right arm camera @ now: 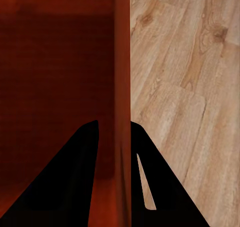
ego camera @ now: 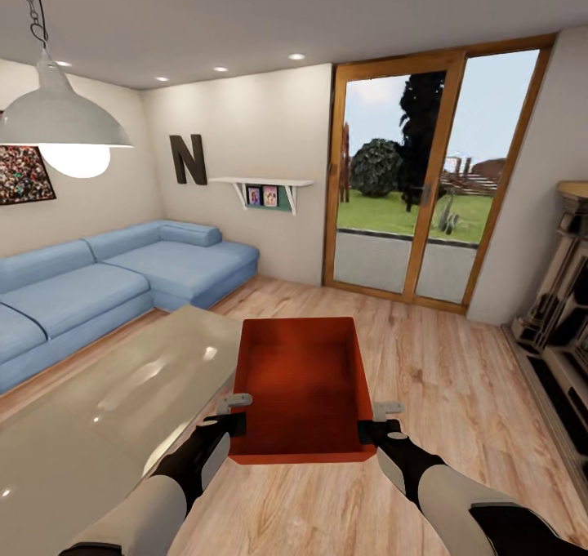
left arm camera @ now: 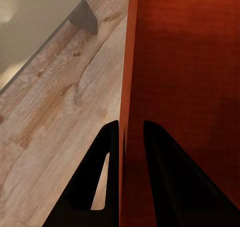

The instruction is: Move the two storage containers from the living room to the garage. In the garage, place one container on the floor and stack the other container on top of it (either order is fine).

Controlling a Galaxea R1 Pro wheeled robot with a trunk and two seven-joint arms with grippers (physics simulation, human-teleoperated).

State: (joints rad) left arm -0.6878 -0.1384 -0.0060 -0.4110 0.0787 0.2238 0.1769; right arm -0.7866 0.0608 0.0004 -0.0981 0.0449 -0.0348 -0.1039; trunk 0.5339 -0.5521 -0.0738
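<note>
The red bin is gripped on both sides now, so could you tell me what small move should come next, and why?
Probably turn the base toward the exit: both grippers, left and right, pinch the walls of the red bin, held above the wood floor in the living room.

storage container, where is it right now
In the head view the storage container sits low and centre, held off the wood-plank floor between the left gripper and right gripper, just right of the glossy table.

I read just one sign: a big dark letter "N" [ego camera: 188, 159] mounted on the cream wall [ego camera: 245, 123] above my view of the sofa [ego camera: 122, 274].
</note>
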